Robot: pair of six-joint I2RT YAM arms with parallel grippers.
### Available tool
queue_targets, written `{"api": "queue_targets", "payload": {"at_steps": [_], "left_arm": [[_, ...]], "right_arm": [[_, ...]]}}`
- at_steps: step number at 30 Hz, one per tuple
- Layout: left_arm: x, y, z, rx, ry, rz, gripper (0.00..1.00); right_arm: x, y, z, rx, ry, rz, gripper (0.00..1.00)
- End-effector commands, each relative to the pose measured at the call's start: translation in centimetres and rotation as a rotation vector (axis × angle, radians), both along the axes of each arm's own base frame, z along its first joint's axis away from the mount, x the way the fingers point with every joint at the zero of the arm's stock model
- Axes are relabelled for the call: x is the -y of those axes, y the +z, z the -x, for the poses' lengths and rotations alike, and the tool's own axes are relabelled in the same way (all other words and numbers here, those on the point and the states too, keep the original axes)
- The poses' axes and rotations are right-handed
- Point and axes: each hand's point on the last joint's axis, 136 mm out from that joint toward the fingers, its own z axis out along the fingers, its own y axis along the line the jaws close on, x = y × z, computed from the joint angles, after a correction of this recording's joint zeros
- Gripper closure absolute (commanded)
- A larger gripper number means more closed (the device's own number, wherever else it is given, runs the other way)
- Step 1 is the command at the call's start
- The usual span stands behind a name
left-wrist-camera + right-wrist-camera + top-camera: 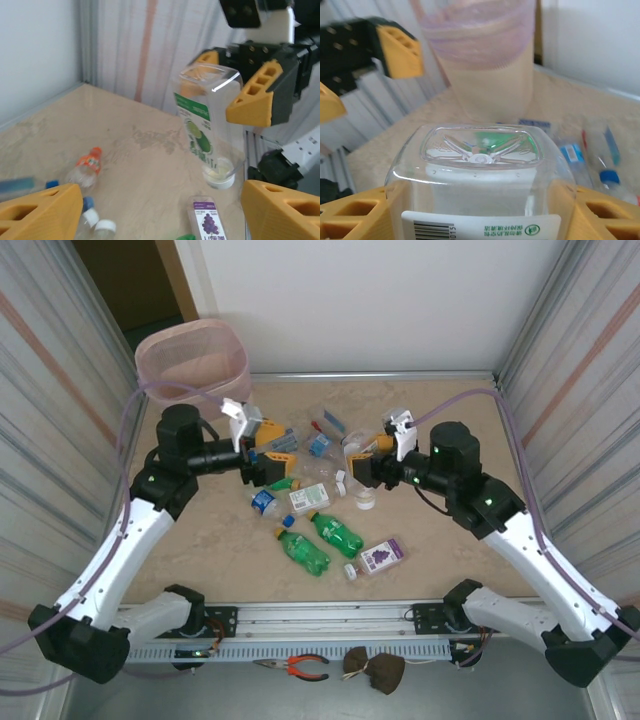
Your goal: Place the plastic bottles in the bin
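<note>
At 11 o'clock, past the table [200,540] corner: the bin [190,360]. Spread wide and empty at 10 o'clock: the left hand [275,452]. Clamped partway at 2 o'clock on an upturned clear green-labelled bottle [200,125]: the right hand [227,82]. Probably mid-carry; next, pass the bottle to the left hand

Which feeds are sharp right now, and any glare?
Top external: evenly lit, sharp, soft shadows. Left wrist: glare streak on the clear bottle, whole frame slightly soft. Right wrist: that bottle's base crisp, bin and loose bottles behind blurred.
</note>
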Motion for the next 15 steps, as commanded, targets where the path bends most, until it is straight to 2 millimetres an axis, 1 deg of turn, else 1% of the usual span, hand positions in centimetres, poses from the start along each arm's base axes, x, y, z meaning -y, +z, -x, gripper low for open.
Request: {"api": "queue_targets", "payload": {"at_steps": [1, 5, 9, 15], "left_arm": [[1.5, 1.7, 1.4, 0.100, -0.050, -0.015, 0.15], [3.4, 3.2, 3.2, 0.138, -0.129, 0.008, 0.13], [5.1, 4.4, 5.3, 0.168, -0.208, 0.023, 0.10], [7.1, 5.6, 8.5, 0.220, -0.322, 0.041, 0.06]], "right_arm": [[-1.1, 4.1, 2.9, 0.142, 0.151, -0.083, 0.40], [-1.6, 6.3, 5.6, 0.229, 0.260, -0.123, 0.40], [-1.8, 7.9, 7.5, 0.311, 0.322, -0.156, 0.40], [-2.0, 9.6, 8.8, 0.395, 0.352, -0.187, 0.41]]}}
